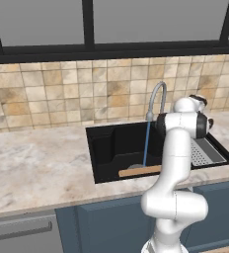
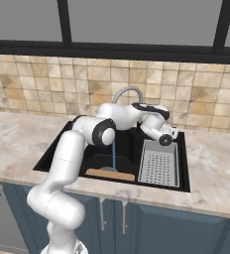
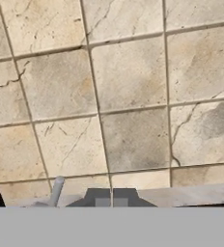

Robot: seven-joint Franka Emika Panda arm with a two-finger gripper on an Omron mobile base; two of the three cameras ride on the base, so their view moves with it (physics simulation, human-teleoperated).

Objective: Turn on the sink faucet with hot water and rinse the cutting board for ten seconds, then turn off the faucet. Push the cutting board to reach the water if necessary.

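The sink faucet (image 1: 157, 95) arches over the black sink (image 1: 104, 148), and a thin blue stream of water (image 1: 146, 143) falls from its spout. The stream comes down at the back edge of the cutting board (image 1: 139, 171), which lies flat along the basin's front wall (image 2: 110, 174). My hand (image 2: 151, 113) hovers over the back right of the sink, to the right of the faucet (image 2: 127, 92). In the hand view my gripper (image 3: 108, 199) is shut on nothing and faces the tiled wall. A slim grey rod (image 3: 56, 190) stands just left of it.
A grey perforated drain tray (image 2: 159, 166) sits in the right part of the basin. Marble counter (image 1: 37, 163) runs on both sides. The tiled backsplash (image 3: 128, 96) is close in front of the hand, with a dark-framed window (image 1: 87, 29) above it.
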